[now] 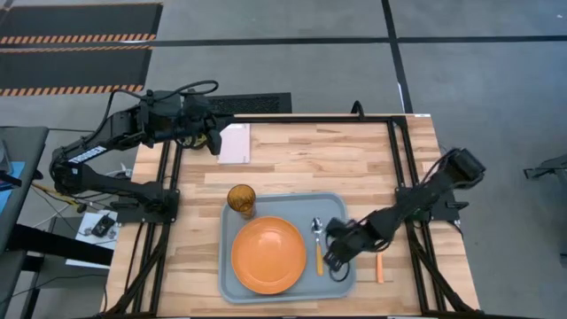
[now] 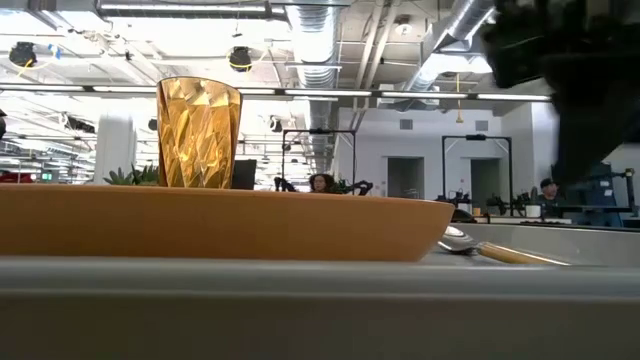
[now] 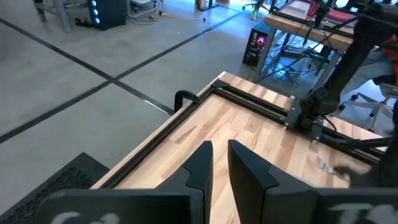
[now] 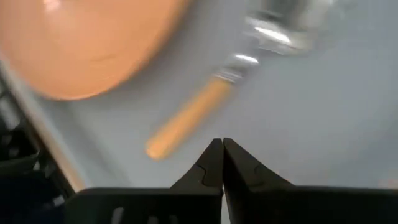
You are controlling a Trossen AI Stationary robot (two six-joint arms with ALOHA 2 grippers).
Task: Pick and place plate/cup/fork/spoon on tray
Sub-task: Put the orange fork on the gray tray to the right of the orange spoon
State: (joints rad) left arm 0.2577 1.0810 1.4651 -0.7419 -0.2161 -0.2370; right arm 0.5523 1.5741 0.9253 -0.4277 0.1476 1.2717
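The grey-blue tray (image 1: 341, 208) holds the orange plate (image 1: 268, 254), the amber cup (image 1: 241, 199) standing upright at its far left corner, and the spoon (image 1: 318, 244) lying flat to the right of the plate. My right gripper (image 4: 222, 146) is shut and empty, just above the tray floor near the free end of the spoon's handle (image 4: 189, 118); it also shows in the high view (image 1: 337, 257). An orange handle, which looks like the fork (image 1: 379, 266), lies on the table to the right of the tray. My left gripper (image 3: 219, 149) hovers at the far left, open by a narrow gap.
A white-pink napkin (image 1: 236, 143) lies on the table at the far left, beside my left gripper (image 1: 213, 137). A black frame rail (image 1: 394, 159) runs around the table. In the low view the plate (image 2: 220, 225) and cup (image 2: 199, 132) stand behind the tray's near rim (image 2: 300, 300).
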